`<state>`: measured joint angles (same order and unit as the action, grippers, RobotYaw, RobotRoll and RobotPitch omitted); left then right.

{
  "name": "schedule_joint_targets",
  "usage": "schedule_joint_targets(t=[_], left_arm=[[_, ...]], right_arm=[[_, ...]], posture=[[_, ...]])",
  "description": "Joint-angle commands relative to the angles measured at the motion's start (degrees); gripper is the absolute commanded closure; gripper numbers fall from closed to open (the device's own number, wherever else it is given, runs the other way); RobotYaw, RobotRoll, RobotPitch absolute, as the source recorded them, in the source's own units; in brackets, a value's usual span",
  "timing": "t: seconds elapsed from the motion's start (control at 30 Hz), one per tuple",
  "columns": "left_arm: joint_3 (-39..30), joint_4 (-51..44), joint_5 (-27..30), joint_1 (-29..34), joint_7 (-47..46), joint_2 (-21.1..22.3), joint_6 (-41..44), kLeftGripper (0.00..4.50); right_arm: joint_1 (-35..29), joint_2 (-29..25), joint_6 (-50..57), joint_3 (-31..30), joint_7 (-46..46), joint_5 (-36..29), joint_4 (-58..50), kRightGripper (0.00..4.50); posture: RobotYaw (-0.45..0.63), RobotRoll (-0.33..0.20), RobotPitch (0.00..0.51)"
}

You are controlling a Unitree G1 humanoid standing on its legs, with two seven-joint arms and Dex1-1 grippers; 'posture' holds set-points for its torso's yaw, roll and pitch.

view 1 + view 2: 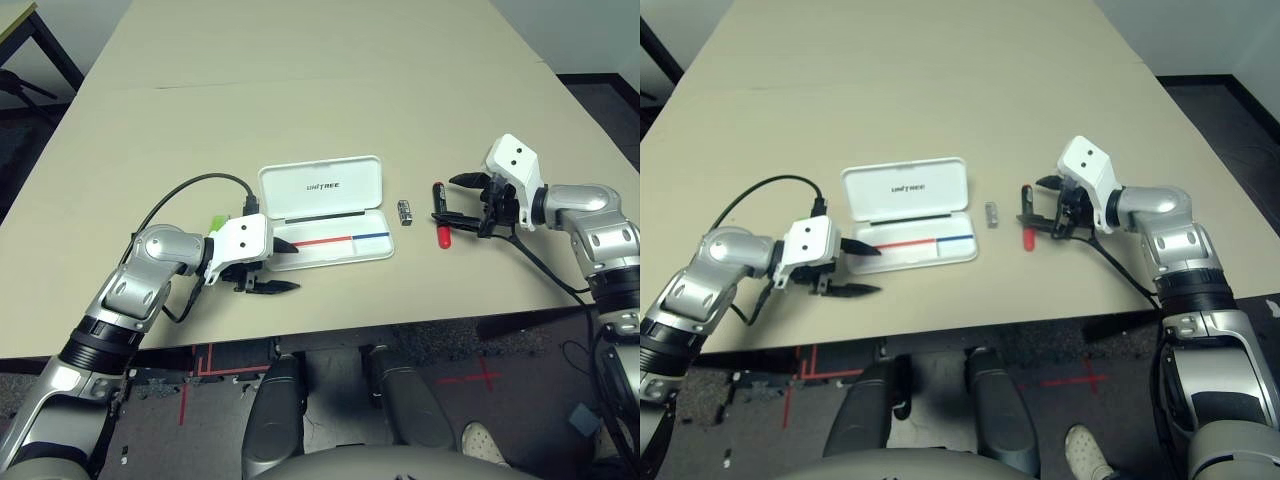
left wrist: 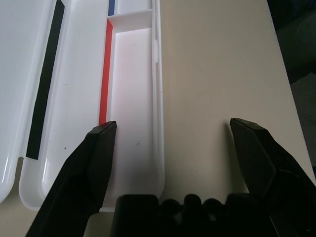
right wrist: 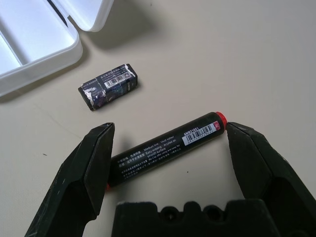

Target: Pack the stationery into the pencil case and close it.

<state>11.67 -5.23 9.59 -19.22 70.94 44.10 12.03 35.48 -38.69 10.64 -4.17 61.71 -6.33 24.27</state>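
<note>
The marker (image 3: 165, 146) lies flat on the worktop (image 1: 330, 90) to the right of the open pencil case (image 1: 325, 210), long axis crosswise between the right gripper (image 3: 170, 148) fingers, which are spread wide, holding nothing. The left gripper (image 2: 180, 158), also wide open and empty, straddles the case's near wall.

I see a beige table (image 1: 300, 90) bearing an open white pencil case (image 1: 325, 212), a small dark eraser (image 1: 405, 212) just right of it, then a black marker (image 1: 441, 214). A green stick (image 1: 216, 223) lies left of the case.
</note>
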Motion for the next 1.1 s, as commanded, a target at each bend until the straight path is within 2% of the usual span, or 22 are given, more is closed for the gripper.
schedule_joint_targets(t=[0.03, 0.37, 0.57, 0.73, 0.87, 0.97, 1.1], left_arm=[[-1.69, -3.49, 1.92, 1.51, 0.06, 1.67, 2.06, 0.02], [-7.62, -11.25, 8.74, 4.43, 0.14, 5.29, 7.62, 0.02], [-11.82, -13.23, 11.04, 4.83, -0.52, 7.58, 8.50, 0.02], [-13.61, -14.73, 11.71, 5.94, -0.43, 9.76, 9.32, 0.02], [-13.26, -15.19, 11.57, 6.20, -0.33, 10.54, 9.02, 0.02], [-12.74, -15.52, 11.49, 6.08, -0.08, 10.85, 8.81, 0.02], [-11.48, -15.53, 10.79, 4.16, 0.80, 11.66, 8.27, 0.02]], right_arm=[[0.45, 0.36, -0.90, -0.93, 0.47, 0.67, 0.89, 0.00], [0.42, 0.75, -1.07, -0.60, 0.75, 0.14, 0.91, 0.00], [-0.33, 0.41, 6.34, 4.08, -1.70, -4.70, -5.11, 0.00], [-2.97, 1.03, 18.87, 9.57, -9.90, -8.91, -15.88, 0.00], [-4.49, 1.83, 28.56, 11.65, -16.22, -10.78, -24.33, 0.00], [-5.06, 2.41, 36.64, 12.18, -20.51, -12.24, -29.93, 0.00], [-4.72, 2.84, 55.25, 10.81, -29.53, -10.88, -35.74, 0.00]], posture=[[-0.01, 0.000, 0.187], [0.01, 0.000, 0.194], [0.01, 0.000, 0.201], [0.00, 0.000, 0.210], [0.00, 0.000, 0.213], [-0.02, 0.000, 0.222], [-0.03, 0.000, 0.224]])
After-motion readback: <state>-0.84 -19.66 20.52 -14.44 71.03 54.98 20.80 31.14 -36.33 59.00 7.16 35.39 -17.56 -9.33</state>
